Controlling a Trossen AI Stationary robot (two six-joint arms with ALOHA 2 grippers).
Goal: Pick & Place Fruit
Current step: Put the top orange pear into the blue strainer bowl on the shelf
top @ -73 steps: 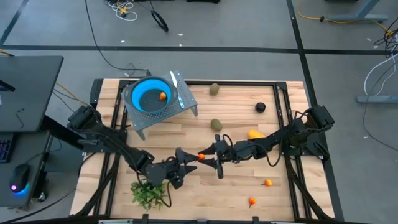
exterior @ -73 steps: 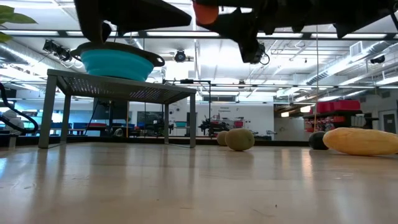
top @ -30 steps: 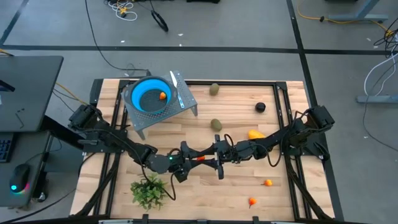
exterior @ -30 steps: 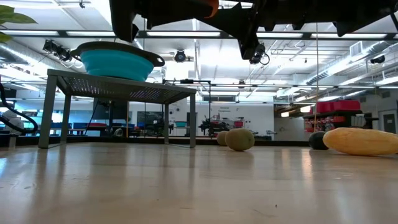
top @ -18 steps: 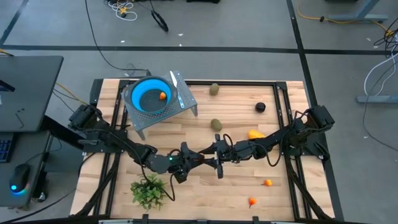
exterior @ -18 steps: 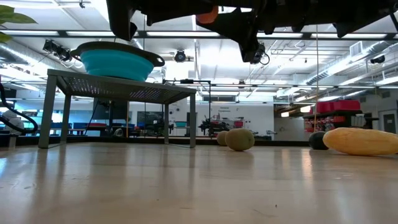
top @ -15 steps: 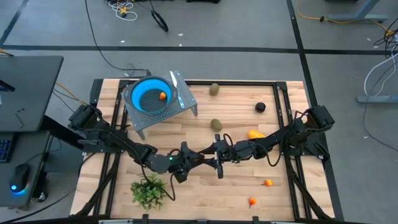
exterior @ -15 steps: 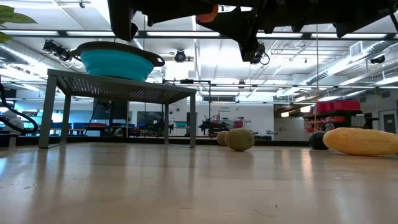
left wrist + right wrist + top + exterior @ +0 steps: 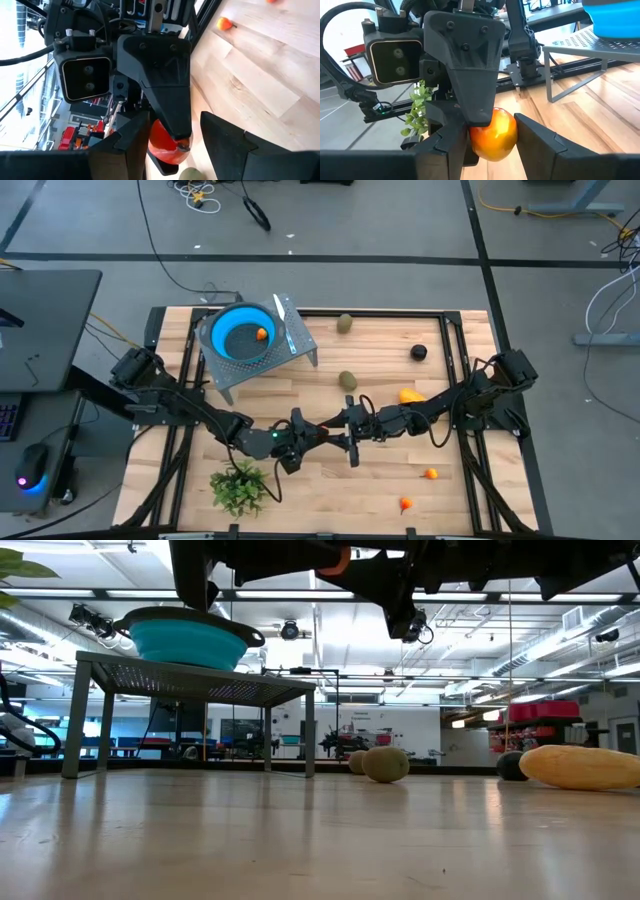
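My two dark arms meet nose to nose above the middle of the pale wooden slatted table (image 9: 380, 470), the round blue bowl (image 9: 243, 333) on its grey metal stand lying well off on my left arm's side. Between them hangs the small round orange-red toy fruit (image 9: 493, 134), with no long axis to mind. My right gripper (image 9: 490, 137) clamps it, my left gripper (image 9: 172, 145) closes round it crosswise, so it should go leftward.
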